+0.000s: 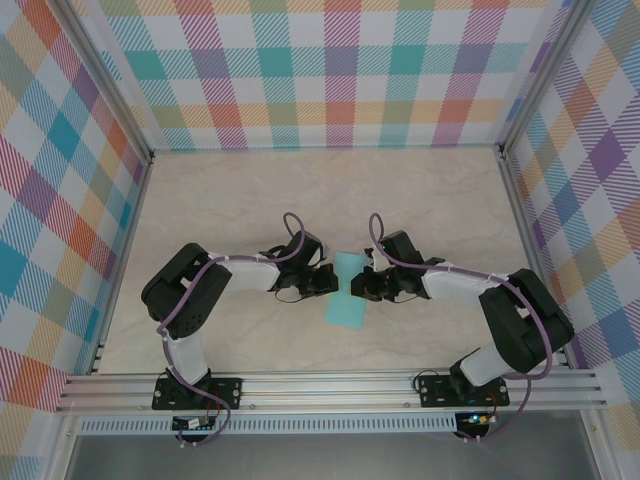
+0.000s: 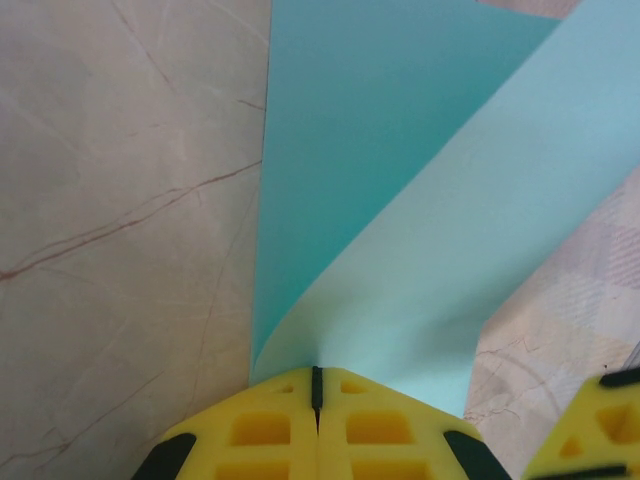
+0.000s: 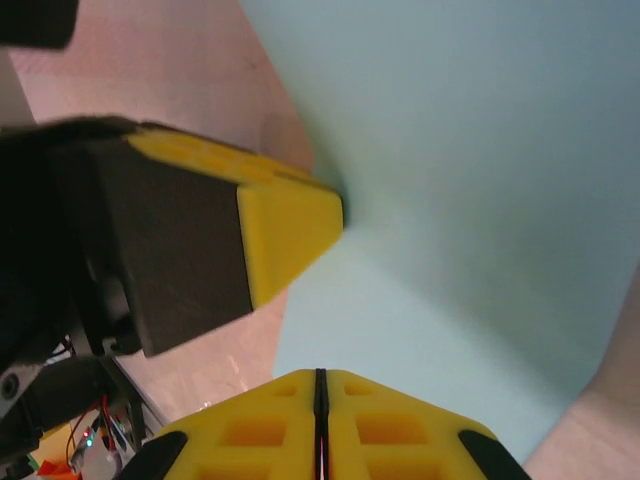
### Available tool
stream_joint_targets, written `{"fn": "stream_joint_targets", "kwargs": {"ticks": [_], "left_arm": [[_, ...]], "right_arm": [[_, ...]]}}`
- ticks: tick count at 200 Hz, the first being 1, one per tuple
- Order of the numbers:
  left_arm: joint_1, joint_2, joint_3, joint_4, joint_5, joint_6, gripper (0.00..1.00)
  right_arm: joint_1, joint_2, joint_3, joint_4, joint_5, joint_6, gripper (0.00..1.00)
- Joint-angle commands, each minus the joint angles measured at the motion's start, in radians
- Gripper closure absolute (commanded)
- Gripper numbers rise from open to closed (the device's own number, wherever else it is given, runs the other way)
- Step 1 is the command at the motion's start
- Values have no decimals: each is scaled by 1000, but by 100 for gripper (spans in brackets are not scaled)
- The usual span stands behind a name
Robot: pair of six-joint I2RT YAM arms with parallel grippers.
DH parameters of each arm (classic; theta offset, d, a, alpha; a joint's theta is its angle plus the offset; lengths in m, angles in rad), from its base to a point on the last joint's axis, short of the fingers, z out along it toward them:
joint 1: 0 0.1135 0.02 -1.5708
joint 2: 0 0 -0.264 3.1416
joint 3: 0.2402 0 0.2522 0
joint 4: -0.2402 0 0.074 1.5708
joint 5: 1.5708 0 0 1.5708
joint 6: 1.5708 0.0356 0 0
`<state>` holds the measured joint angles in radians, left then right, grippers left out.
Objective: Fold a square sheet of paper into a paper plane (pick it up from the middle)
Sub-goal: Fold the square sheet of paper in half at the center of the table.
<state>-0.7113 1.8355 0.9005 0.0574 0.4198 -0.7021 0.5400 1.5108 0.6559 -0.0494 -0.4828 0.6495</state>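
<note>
The marbled bench (image 1: 230,200) carries the sheet of paper near its middle, between the two arms. Its long axis runs near to far, with the near end leaning left. The left tool (image 1: 328,284) and right tool (image 1: 362,287) each clench its mid-length edge from opposite sides, probably to steady it along the crease.
</note>
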Motion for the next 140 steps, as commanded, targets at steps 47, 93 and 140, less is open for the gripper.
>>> {"fn": "stream_joint_targets", "kwargs": {"ticks": [47,93,140], "left_arm": [[-16,80,-33,-141,-81,23,100],[-17,84,-30,-151,-83,27,100],[-17,83,-28,-161,-88,33,100]], "right_arm": [[-47,96,-95,89,-20,-47,90],[-60,106,-98,125,-78,-23,90],[-73,39,-3,42,-68,-60,90]]}}
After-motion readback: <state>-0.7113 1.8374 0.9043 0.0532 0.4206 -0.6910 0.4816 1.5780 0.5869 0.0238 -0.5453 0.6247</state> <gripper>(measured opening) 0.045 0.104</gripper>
